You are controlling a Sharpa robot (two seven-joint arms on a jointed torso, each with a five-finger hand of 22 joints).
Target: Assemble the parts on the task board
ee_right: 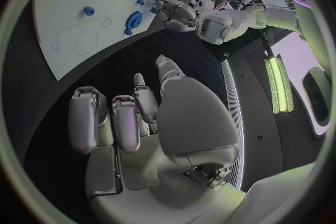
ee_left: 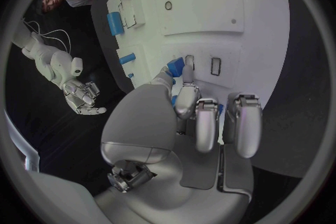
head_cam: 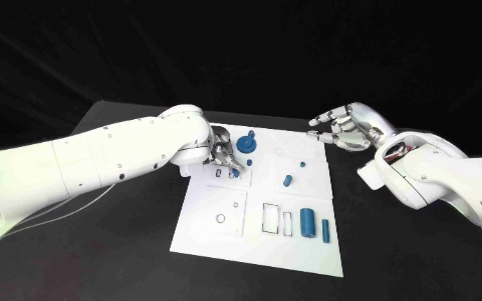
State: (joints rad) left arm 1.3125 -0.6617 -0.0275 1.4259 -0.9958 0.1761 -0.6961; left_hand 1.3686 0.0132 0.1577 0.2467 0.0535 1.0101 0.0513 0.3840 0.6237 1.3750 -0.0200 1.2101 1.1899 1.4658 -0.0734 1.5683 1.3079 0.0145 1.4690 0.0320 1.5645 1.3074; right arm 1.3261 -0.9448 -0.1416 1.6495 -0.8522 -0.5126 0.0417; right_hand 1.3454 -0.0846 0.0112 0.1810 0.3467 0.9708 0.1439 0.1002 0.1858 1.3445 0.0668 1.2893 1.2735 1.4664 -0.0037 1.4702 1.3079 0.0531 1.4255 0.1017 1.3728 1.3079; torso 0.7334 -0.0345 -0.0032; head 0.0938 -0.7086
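The white task board [head_cam: 226, 235] lies mid-table. My left hand [head_cam: 223, 153] is over the board's far left part and pinches a small blue part [ee_left: 180, 66] between thumb and fingers. The part hangs just by a small rectangular slot [ee_left: 215, 66]; I cannot tell whether it touches the board. My right hand [head_cam: 341, 130] hovers off the board's far right corner with fingers curled in and nothing in them [ee_right: 133, 123]. A round blue part [head_cam: 248, 145] stands beside the left hand.
More blue parts stand on the board: an oblong one [head_cam: 288, 180] in the middle, a thick cylinder [head_cam: 307, 221] and a thin pin [head_cam: 325, 230] at the near right. Two outlined rectangular slots [head_cam: 271, 219] lie beside them. Black table [head_cam: 120, 259] surrounds the board.
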